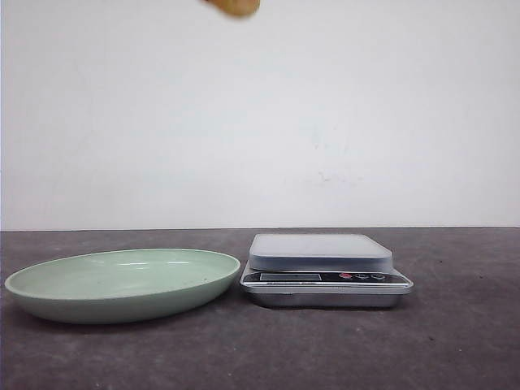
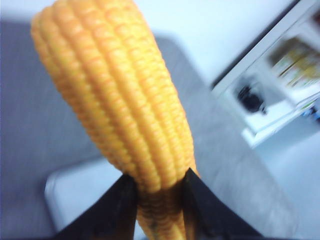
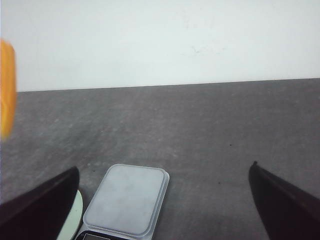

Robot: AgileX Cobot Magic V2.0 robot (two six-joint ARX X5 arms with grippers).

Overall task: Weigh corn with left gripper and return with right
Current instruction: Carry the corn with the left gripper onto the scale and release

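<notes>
The left hand point(image 2: 159, 200) grips the corn point(image 2: 117, 95) near one end, its two black fingers point(image 2: 120, 207) pressed against opposite sides of the cob. In the left wrist view the corn fills about a third of the frame, rising away from the fingers; its gripped end is cut off by the picture's edge, and the background there is blurred, so only a pale grey slab and some white shelving can be made out behind it.

In the front view the corn point(image 1: 233, 6) shows only as a small orange-brown sliver at the very top edge, high above the tabletop point(image 1: 455, 341); neither hand nor arm appears there. In the right wrist view a strip of the corn point(image 3: 6, 90) is cut off at the frame's side.

The right hand point(image 3: 165, 200) is open, fingers wide apart, held high, short of the scale point(image 3: 126, 199). On the tabletop the scale point(image 1: 323, 268) stands just beside the green plate point(image 1: 122, 284), their edges nearly meeting. The markings on the scale's display and buttons are too small to read.
</notes>
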